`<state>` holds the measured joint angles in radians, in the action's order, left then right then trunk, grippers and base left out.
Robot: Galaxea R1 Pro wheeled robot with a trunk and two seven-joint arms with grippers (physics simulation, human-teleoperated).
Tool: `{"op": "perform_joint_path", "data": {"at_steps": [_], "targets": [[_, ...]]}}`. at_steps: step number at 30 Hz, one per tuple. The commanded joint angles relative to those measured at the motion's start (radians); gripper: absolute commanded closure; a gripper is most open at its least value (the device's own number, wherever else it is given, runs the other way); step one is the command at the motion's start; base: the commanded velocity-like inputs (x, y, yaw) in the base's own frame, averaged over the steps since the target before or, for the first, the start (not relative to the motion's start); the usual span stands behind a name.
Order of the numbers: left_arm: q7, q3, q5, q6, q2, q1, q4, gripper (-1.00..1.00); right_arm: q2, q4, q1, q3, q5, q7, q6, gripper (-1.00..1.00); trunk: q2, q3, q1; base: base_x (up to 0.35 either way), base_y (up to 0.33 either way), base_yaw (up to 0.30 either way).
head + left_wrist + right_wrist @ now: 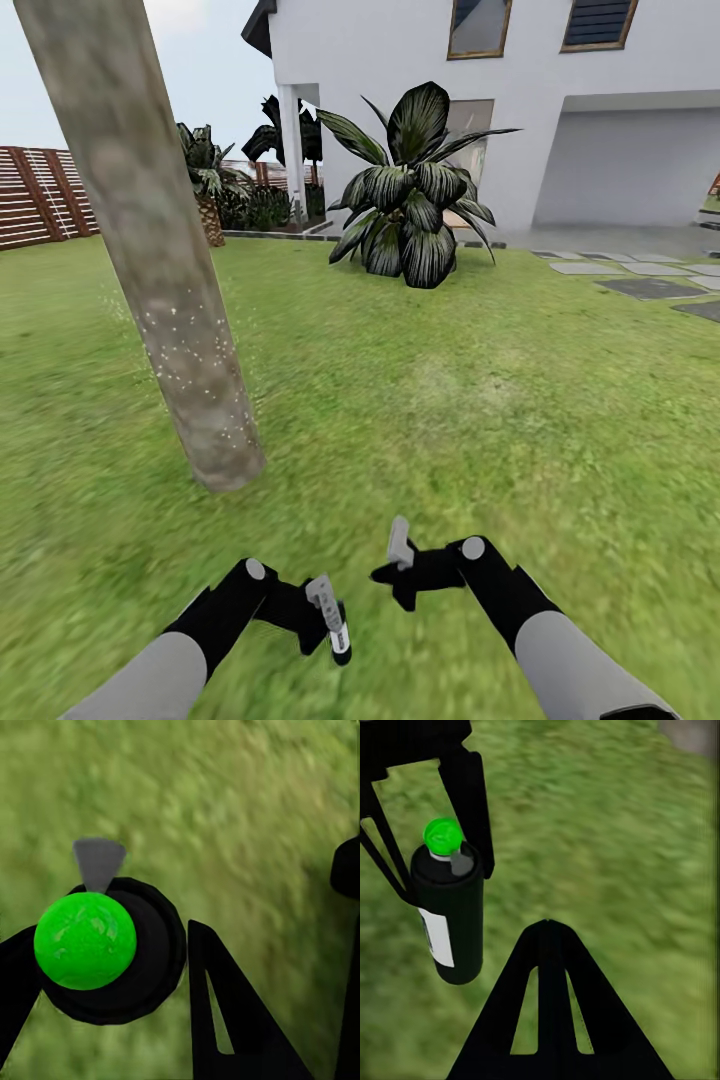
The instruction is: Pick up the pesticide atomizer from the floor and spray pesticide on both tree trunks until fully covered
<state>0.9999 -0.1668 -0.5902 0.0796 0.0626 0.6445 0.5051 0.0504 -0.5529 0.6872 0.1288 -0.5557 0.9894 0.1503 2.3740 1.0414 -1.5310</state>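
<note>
Far left: thick pale grey-beige mottled tree trunk (pixel 160 250), leaning, flecked white low down, rooted in the blurry green lawn (pixel 480 400). It stands forward and left of both arms.

Left gripper (pixel 325 615): fingers clamped on the black cylindrical atomizer with green cap (pixel 85 940), grey nozzle pointing ahead, long axis along the fingers.

Right gripper (pixel 400 565): empty; jaw state cannot be told.

Judgement: left arm nearer the trunk; nozzle needs swinging left.

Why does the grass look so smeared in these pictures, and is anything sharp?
Head view: the lawn blurs toward the bottom, while the tree trunk and house stay fairly crisp. Both wrist views: grass is soft and streaky, yet the atomizer with its green cap is sharp.
</note>
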Motion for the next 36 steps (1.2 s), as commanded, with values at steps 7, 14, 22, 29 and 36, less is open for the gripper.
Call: {"op": "perform_joint_path", "data": {"at_steps": [7, 14, 22, 29, 36], "targets": [[-0.002, 0.0, -0.005, 0.011, 0.024, 0.01, 0.027, 1.0, 0.021, -0.02, 0.0, 0.002, 0.0, 0.0, -0.018, 1.0, 0.0, 0.0, 0.0, 0.0, 0.0, 0.0], [-0.003, -0.002, -0.005, 0.032, 0.025, 0.01, 0.053, 1.0, 0.034, -0.021, 0.0, 0.002, 0.0, 0.0, -0.018, 1.0, 0.0, 0.0, 0.0, 0.0, 0.0, 0.0], [-0.004, -0.001, -0.004, 0.032, 0.035, 0.01, 0.055, 1.0, 0.035, -0.021, 0.0, 0.002, 0.0, 0.0, -0.018, 1.0, 0.0, 0.0, 0.0, 0.0, 0.0, 0.0], [-0.007, 0.0, -0.003, 0.033, 0.037, 0.01, 0.055, 1.0, 0.043, -0.021, 0.0, 0.002, 0.0, 0.0, -0.018, 1.0, 0.0, 0.0, 0.0, 0.0, 0.0, 0.0], [-0.009, 0.0, -0.002, 0.034, 0.039, 0.01, 0.066, 1.0, 0.051, -0.021, 0.0, 0.002, 0.0, 0.0, -0.018, 1.0, 0.0, 0.0, 0.0, 0.0, 0.0, 0.0]]}}
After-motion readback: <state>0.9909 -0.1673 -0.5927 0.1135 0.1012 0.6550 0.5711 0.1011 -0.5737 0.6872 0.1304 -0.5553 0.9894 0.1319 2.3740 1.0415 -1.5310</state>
